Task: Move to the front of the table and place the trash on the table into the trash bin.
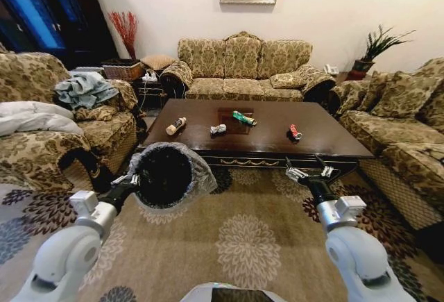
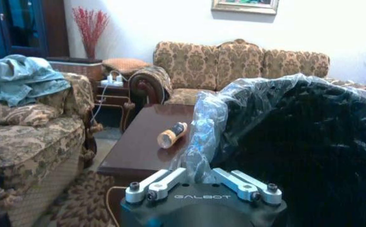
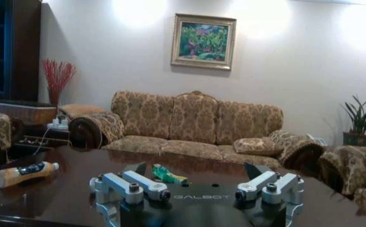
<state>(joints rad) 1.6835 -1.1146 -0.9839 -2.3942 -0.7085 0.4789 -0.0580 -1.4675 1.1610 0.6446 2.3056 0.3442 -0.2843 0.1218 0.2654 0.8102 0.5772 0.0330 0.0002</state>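
Left gripper (image 1: 134, 177) clamps the rim of the trash bin (image 1: 166, 175), held tipped, mouth facing the robot, just before the table (image 1: 326, 139). Right gripper (image 1: 309, 171) hovers open at the table's near edge. Bottle (image 1: 175, 126) lies far-left on the table, long axis diagonal, cap toward the far right.

Left gripper (image 1: 136, 178) clamped, right gripper (image 1: 310, 172) spread.

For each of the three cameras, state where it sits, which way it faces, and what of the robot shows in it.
Head view: high, looking down at the dark-brown glossy table; both arms show.
Left wrist view: behind the left gripper, shut on the bag-lined black trash bin.
Right wrist view: behind the open right gripper, facing the sofa.
All share the tan-and-white bottle.
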